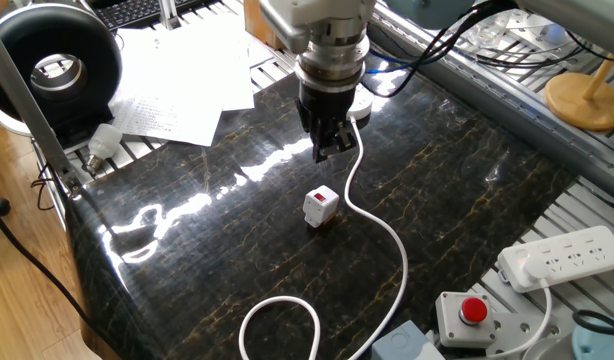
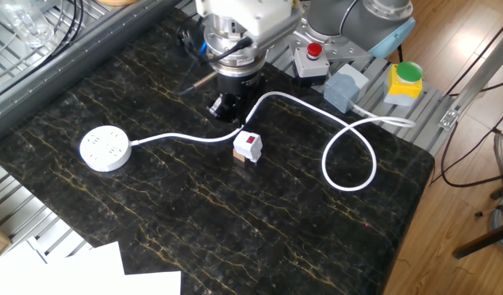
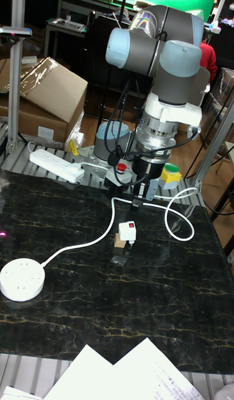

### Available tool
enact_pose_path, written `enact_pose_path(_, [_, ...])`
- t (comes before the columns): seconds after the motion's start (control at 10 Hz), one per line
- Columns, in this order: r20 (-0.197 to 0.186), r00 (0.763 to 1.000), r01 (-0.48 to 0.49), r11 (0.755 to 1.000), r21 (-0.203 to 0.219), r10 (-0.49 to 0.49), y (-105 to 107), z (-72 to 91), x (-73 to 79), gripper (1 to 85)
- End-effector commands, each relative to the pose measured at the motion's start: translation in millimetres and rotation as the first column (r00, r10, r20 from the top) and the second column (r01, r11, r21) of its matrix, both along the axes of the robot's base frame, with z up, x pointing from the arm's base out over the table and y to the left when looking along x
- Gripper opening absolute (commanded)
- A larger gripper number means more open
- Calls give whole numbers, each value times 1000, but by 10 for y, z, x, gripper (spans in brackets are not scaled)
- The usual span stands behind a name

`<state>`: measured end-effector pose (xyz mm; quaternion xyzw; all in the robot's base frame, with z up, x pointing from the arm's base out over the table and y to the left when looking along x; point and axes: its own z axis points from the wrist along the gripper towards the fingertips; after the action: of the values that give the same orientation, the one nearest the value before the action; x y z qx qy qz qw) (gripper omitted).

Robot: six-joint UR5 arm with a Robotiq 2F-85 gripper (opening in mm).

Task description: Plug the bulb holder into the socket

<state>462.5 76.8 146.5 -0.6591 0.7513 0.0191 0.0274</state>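
Note:
The bulb holder (image 1: pixel 321 205), a small white block with a red patch, stands near the middle of the dark mat (image 1: pixel 227 260) on a small brown cube (image 3: pixel 119 245). It also shows in the other fixed view (image 2: pixel 248 146) and the tall view (image 3: pixel 127 231). My gripper (image 1: pixel 327 148) hangs above the mat a little behind the holder, apart from it, fingers slightly apart and empty. The round white socket (image 2: pixel 105 148) lies at the mat's far end, its cord (image 2: pixel 350 156) curling past the holder. In one fixed view the arm hides most of the socket.
A white power strip (image 1: pixel 567 255) and a red-button box (image 1: pixel 467 312) sit off the mat's corner. Papers (image 1: pixel 177 80) and a light bulb (image 1: pixel 102 142) lie on the opposite side. A green-button box (image 2: pixel 405 78) stands by the robot base.

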Motion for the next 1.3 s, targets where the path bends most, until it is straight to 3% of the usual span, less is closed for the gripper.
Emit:
enact_pose_path(0.0, [33, 997, -78, 995, 58, 77, 123, -12, -80, 577])
enact_pose_path(0.3, [42, 993, -115, 992, 55, 112, 82, -111, -177, 607])
enact_pose_path(0.7, [81, 986, -147, 988, 44, 143, 53, -341, -124, 603])
enact_pose_path(1.2, [102, 980, -175, 984, 34, 171, 66, -555, -75, 560])
